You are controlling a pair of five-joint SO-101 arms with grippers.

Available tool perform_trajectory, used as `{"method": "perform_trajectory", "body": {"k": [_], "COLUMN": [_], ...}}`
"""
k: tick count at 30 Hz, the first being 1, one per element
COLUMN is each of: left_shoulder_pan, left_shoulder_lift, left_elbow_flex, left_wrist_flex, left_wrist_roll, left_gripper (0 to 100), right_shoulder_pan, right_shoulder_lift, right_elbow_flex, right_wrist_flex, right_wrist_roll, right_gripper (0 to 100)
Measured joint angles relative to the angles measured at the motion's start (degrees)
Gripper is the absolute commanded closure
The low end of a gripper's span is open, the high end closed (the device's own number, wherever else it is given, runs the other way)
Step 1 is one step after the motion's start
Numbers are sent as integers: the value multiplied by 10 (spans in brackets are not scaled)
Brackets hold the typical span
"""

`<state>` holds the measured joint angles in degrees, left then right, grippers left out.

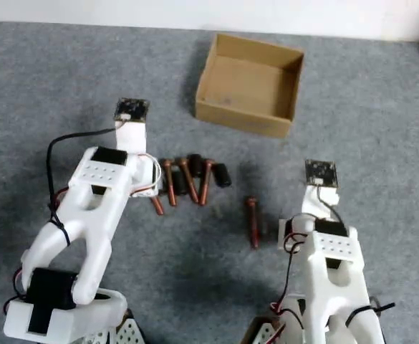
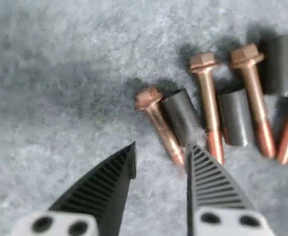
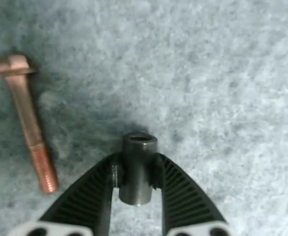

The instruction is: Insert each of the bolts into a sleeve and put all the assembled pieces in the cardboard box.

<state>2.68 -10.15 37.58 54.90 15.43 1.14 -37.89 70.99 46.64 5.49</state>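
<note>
A: Where is the cardboard box (image 1: 245,120) placed?
B: At the far side of the table (image 1: 381,143), behind everything else.
A: And what is laid before it?
B: Toward the left, bolts (image 1: 188,179) and sleeves (image 1: 222,175) are bunched side by side, with sleeves lodged between bolts. The left gripper (image 2: 161,147) is positioned at the bunch's left end.
A: And to the right?
B: A single bolt (image 1: 253,222) is set apart, between the bunch and the right arm (image 1: 331,258). One sleeve (image 3: 138,172) is clamped in the right gripper (image 3: 136,164), beside that bolt and untouched by it.
</note>
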Motion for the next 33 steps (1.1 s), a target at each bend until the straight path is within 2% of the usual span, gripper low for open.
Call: {"method": "perform_trajectory", "body": {"k": [6,10,17,21,25,29,33], "left_shoulder_pan": [35,55,28,9,-21,-23,-14], "left_shoulder_lift": [0,0,0,0,0,5,70], "left_elbow_flex": [0,9,19,19,10,7,-15], "left_wrist_flex": [-1,-33,-58,-59,-16,2,2], "left_wrist_roll": [37,46,151,168,201,205,205], "left_gripper": [836,836,835,835,835,833,833], "right_shoulder_pan": [2,2,2,2,2,4,4], "right_shoulder_lift": [0,0,1,1,1,1,1], "right_elbow_flex": [0,0,0,0,0,0,0], "right_wrist_flex": [-22,-24,-27,-27,-27,-27,-27], "right_wrist_roll": [0,0,0,0,0,0,0], "right_gripper": [994,994,994,994,994,994,994]}}
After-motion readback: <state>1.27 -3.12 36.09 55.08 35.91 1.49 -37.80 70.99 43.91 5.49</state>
